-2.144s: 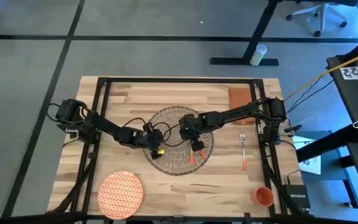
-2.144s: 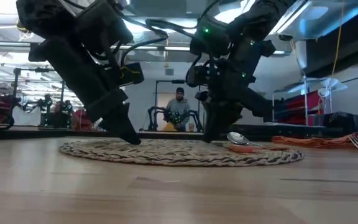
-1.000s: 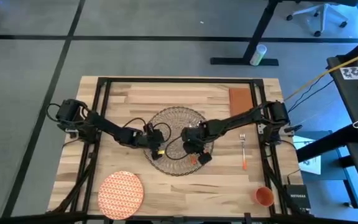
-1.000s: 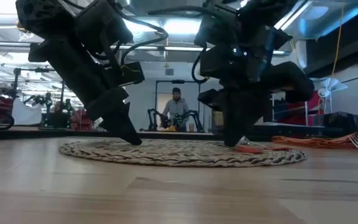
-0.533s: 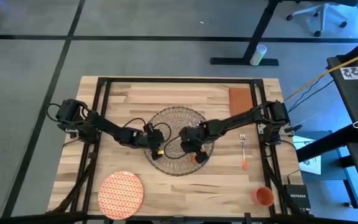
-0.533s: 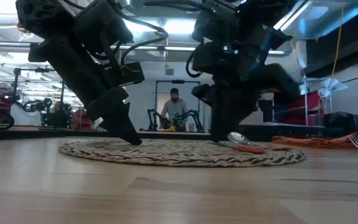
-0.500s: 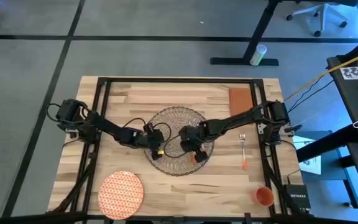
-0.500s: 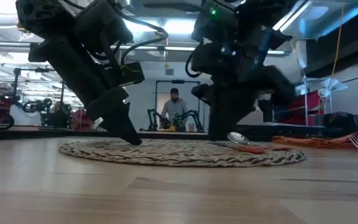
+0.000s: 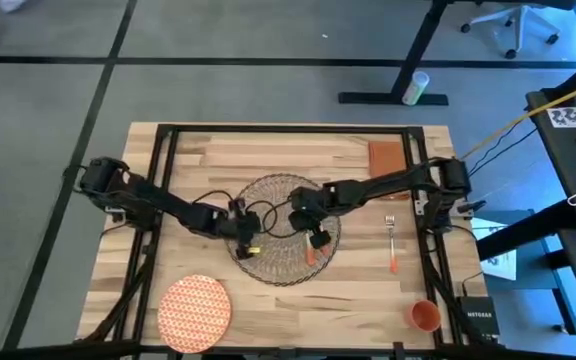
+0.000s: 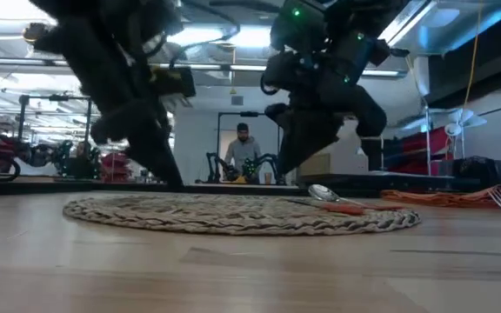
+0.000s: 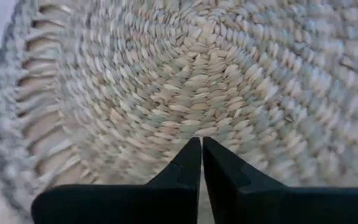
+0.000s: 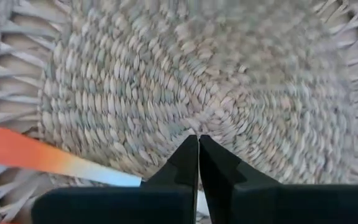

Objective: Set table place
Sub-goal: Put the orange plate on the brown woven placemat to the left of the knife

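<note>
The round woven placemat (image 9: 284, 205) lies mid-table. An orange-handled spoon (image 9: 310, 256) rests on its near right part, bowl up in the low view (image 10: 323, 193). My left gripper (image 9: 245, 243) is shut, with its tips down on the mat's left half (image 11: 166, 74). My right gripper (image 9: 315, 238) is shut a little above the mat (image 12: 229, 74), just beyond the spoon's handle (image 12: 23, 154). The orange plate (image 9: 194, 310) lies at the near left, the cup (image 9: 423, 315) at the near right, the fork (image 9: 391, 240) to the right of the mat, and the rust napkin (image 9: 385, 157) at the far right. My left gripper presses its shut fingertips (image 11: 193, 149) down on the placemat's woven top (image 11: 199, 127), between the mat's centre and its left rim. The fingers slant down from the table's left side. The mat lies flat on the table under them.
Black frame rails (image 9: 164, 150) run along the table's left, right and far sides. Bare planks (image 9: 208, 165) lie beyond the mat on the far left. A person (image 10: 243, 156) stands in the room behind the table.
My left gripper has moved toward the table's left edge with its tips on the placemat, and the mat has slid a little leftward with the spoon on it. My right gripper has risen off the mat and drawn back toward the far edge, away from the spoon.
</note>
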Motion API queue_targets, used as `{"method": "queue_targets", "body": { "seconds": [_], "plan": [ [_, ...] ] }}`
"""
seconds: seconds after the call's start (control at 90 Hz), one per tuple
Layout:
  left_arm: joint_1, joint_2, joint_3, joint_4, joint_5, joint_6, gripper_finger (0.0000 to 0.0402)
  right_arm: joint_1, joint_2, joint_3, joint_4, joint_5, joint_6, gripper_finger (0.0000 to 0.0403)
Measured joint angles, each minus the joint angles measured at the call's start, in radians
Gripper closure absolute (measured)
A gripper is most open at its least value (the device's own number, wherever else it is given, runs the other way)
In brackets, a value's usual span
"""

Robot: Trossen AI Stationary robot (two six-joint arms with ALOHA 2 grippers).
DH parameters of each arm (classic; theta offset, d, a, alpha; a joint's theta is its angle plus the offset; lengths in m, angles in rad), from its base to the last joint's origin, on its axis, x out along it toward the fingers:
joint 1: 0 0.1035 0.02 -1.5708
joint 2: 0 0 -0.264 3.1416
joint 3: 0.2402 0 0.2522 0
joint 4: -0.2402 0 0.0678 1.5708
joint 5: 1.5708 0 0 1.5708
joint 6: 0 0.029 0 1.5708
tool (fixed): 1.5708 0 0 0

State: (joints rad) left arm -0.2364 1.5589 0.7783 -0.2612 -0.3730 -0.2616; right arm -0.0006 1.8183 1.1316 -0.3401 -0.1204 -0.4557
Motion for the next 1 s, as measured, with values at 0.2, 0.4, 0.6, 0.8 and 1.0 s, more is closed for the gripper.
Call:
{"method": "queue_targets", "body": {
  "seconds": [0.2,0.4,0.6,0.8,1.0],
  "plan": [
    [-0.008,-0.083,0.101,-0.236,0.313,-0.003,0.0402,0.0,-0.006,0.0,-0.001,0.009,-0.031,0.0403],
    [-0.014,-0.116,0.148,-0.372,0.668,-0.049,0.0397,0.0,-0.006,0.0,-0.007,0.013,-0.048,0.0403],
    [-0.057,-0.109,0.145,-0.495,0.789,-0.078,0.0354,0.0,-0.006,0.0,-0.02,0.013,-0.05,0.0403],
    [-0.089,-0.108,0.144,-0.544,0.79,-0.081,0.0301,0.0,-0.006,0.0,-0.03,0.013,-0.051,0.0403],
    [-0.113,-0.109,0.089,-0.515,0.79,-0.068,0.0273,0.0,-0.006,0.0,-0.03,0.013,-0.051,0.0403]
  ]
}}
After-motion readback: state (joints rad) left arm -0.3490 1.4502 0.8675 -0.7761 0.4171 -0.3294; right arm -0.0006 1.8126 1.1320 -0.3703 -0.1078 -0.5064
